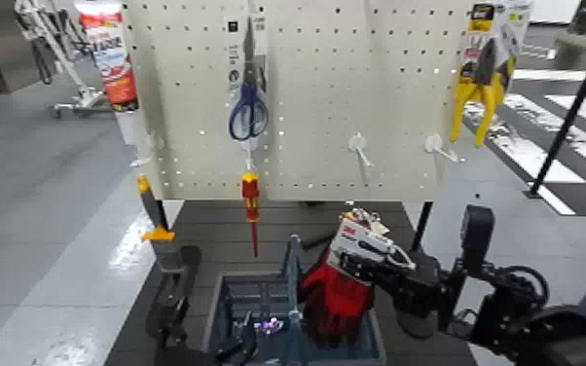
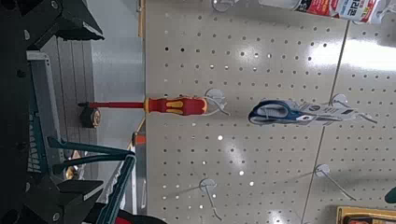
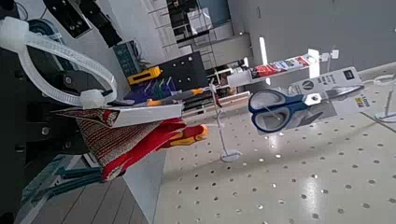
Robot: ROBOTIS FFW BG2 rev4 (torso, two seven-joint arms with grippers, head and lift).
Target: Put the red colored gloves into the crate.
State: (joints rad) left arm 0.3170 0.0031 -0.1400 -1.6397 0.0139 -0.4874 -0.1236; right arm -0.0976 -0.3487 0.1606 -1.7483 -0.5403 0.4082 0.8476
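Placing step: right pincer (image 1: 349,263) clamped on the card (image 1: 357,243), red gloves (image 1: 332,298) hanging at the crate's (image 1: 212,316) right half, left pincer (image 2: 73,112) open near crate; next, lower fully inside, then release

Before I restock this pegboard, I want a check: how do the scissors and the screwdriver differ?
The scissors have blue handles; the screwdriver has a red-and-yellow one. The scissors hang handles down, blades up; the screwdriver hangs handle up, shaft down. The scissors have a retail card behind them; the screwdriver shows none. Both hang upright at the pegboard.
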